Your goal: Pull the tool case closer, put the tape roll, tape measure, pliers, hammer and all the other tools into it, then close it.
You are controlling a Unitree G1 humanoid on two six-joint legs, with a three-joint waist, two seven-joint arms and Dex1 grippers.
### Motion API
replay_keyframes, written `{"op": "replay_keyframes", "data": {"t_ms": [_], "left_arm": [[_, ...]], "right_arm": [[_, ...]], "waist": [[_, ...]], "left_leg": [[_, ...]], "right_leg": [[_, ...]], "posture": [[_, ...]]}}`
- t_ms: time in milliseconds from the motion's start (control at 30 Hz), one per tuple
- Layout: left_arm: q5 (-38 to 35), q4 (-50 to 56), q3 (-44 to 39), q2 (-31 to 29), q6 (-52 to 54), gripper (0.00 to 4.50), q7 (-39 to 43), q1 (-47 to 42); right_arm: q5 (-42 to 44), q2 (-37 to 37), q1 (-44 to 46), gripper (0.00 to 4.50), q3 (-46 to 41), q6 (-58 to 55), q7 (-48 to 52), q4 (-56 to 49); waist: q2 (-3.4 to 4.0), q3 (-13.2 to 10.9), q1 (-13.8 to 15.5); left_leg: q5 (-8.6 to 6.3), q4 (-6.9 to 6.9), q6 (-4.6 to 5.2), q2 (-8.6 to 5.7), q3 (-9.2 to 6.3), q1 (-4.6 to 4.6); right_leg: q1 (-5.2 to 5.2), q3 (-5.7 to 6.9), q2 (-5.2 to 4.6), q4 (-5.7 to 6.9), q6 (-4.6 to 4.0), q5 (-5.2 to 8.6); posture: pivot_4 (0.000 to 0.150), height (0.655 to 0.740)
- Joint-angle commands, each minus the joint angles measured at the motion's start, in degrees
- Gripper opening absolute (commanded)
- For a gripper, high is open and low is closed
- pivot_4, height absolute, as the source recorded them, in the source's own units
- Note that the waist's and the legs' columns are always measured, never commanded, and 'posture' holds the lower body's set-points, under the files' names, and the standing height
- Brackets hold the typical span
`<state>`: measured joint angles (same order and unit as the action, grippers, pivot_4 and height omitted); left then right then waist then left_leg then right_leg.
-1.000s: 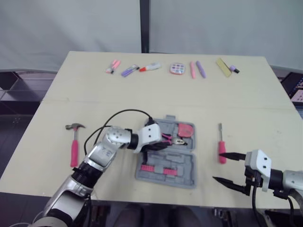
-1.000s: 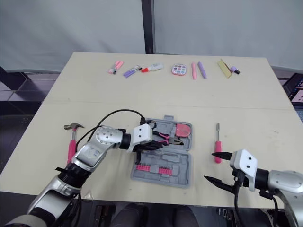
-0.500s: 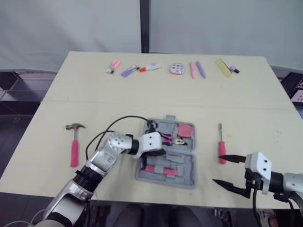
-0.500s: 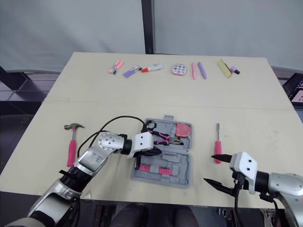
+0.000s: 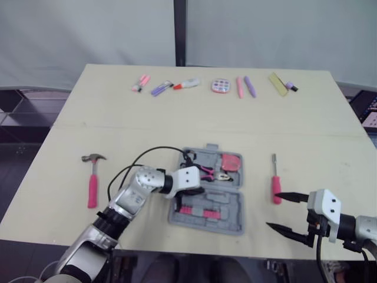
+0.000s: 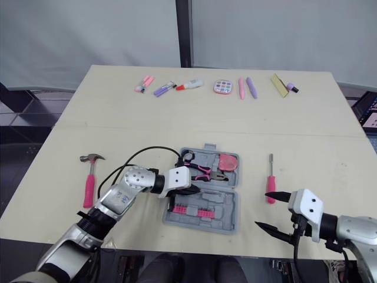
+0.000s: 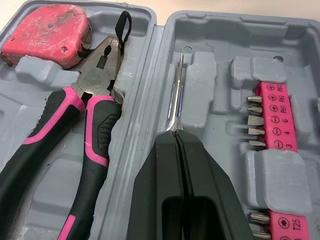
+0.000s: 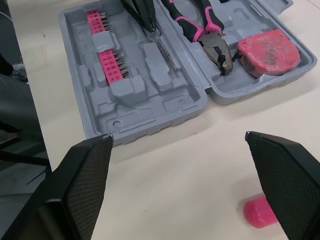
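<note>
The grey tool case (image 5: 231, 207) lies open at the table's middle. Its far half holds the pink tape measure (image 5: 231, 161) and the pink-handled pliers (image 5: 215, 174); its near half holds pink bit strips (image 7: 276, 116). My left gripper (image 7: 176, 134) reaches into the case from the left, shut on the end of a thin metal rod (image 7: 175, 92) lying in a slot beside the pliers (image 7: 75, 125). A pink-handled hammer (image 5: 92, 180) lies far left of the case. A pink screwdriver (image 5: 275, 179) lies right of it. My right gripper (image 5: 287, 212) hovers open near the front right edge, close to the screwdriver.
Along the table's far side lies a row of small items: markers (image 5: 161, 88), a round pink palette (image 5: 221, 85), pink and purple pens (image 5: 245, 86), a yellow strip (image 5: 278, 83). A black cable (image 5: 154, 154) loops over my left arm.
My left gripper has drawn slightly toward the near side within the case, staying shut. The right gripper has drifted a little to the right, still open.
</note>
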<state>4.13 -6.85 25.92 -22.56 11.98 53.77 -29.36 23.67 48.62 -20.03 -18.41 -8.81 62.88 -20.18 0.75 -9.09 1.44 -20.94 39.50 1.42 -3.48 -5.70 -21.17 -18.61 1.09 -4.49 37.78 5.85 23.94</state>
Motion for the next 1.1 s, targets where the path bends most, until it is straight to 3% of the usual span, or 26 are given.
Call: {"op": "replay_keyframes", "data": {"t_ms": [33,600,933,1100], "left_arm": [[1.23,-0.69,1.25,0.11,-0.35,0.05,-0.01,1.32],[3.7,-2.91,2.76,0.69,3.71,0.05,-1.91,2.62],[2.7,-4.22,2.31,2.3,6.45,0.05,-1.65,1.51],[-0.95,0.35,-0.08,2.19,6.57,0.05,-0.06,3.33]], "right_arm": [[1.33,-0.47,-0.41,4.5,-1.86,0.21,-0.34,-1.83],[1.45,-0.08,-1.22,4.5,-2.82,0.06,-0.57,-2.07],[1.41,-0.09,-1.36,4.5,-3.08,-0.27,-0.68,-2.29],[1.35,-0.36,-1.46,4.5,-2.91,-0.34,-0.99,-2.6]], "waist": [[0.0,0.01,0.01],[0.03,0.13,0.1],[0.04,0.18,0.13],[0.04,0.18,0.04]], "left_leg": [[0.0,0.0,0.0,0.0,0.0,0.0],[0.0,0.0,0.0,-0.02,0.0,0.06],[0.0,0.02,0.01,-0.07,-0.04,0.09],[0.0,0.02,0.01,-0.06,-0.04,0.07]], "right_leg": [[0.0,0.0,0.0,0.0,0.0,0.0],[0.06,-0.01,-0.02,0.0,0.0,0.0],[0.1,-0.03,-0.05,0.03,0.0,0.0],[0.08,-0.03,-0.05,0.02,0.0,0.0]], "posture": [[0.15,0.7134],[0.15,0.7134],[0.15,0.7134],[0.15,0.7134]]}}
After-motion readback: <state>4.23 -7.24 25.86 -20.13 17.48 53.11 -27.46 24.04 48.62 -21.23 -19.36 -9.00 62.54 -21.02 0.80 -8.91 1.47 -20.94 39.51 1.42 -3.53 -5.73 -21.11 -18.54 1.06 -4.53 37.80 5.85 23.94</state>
